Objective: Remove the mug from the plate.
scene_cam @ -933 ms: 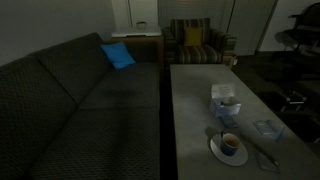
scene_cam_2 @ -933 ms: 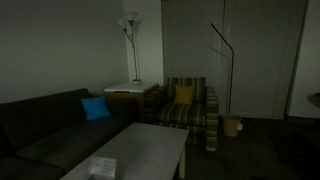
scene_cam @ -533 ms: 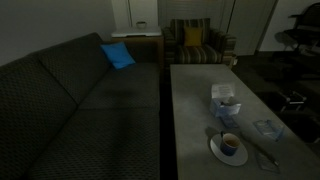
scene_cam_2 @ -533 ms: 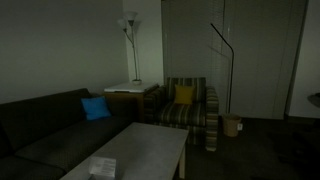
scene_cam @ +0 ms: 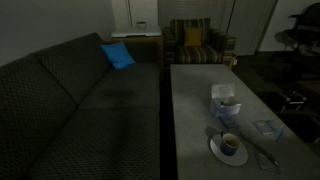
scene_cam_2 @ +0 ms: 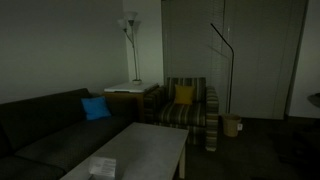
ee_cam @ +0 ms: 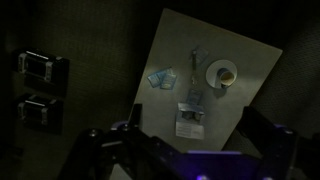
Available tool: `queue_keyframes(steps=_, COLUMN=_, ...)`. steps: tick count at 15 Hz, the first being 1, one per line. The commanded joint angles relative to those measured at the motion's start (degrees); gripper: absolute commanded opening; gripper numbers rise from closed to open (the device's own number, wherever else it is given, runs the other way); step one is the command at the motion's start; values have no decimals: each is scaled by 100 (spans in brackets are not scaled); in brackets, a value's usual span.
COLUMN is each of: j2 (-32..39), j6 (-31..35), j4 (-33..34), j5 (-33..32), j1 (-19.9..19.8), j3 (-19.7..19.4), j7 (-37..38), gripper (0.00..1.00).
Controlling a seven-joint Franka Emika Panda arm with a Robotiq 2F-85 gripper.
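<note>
In the wrist view the gripper (ee_cam: 185, 142) hangs high above the grey table (ee_cam: 250, 55), its jaws spread wide and holding nothing. The mug (ee_cam: 227, 75) stands on the plate (ee_cam: 211, 70) far below, well apart from the fingers. In an exterior view a pale box (scene_cam: 224, 100) sits near the plate, beside a dark sofa (scene_cam: 70, 100) in a dim room.
</note>
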Motion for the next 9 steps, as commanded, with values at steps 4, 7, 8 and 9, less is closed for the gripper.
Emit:
queue_keyframes(steps=4, j2=781, j6=-61, j4=361, j5=33, j1=248, j3=195, j7=-227, gripper=100)
queue_keyframes(steps=7, j2=1268, j6=-118, j4=607, j5=41, j1=403, j3=300, j7=-334, gripper=100)
queue_keyframes(steps=8, j2=1440, j6=-127, j4=706, j5=35, j1=442, j3=338, j7=-360, gripper=100)
queue_keyframes(steps=9, j2=1605, j6=-133, j4=803, j5=20, j1=471, j3=375, j7=-384, gripper=100)
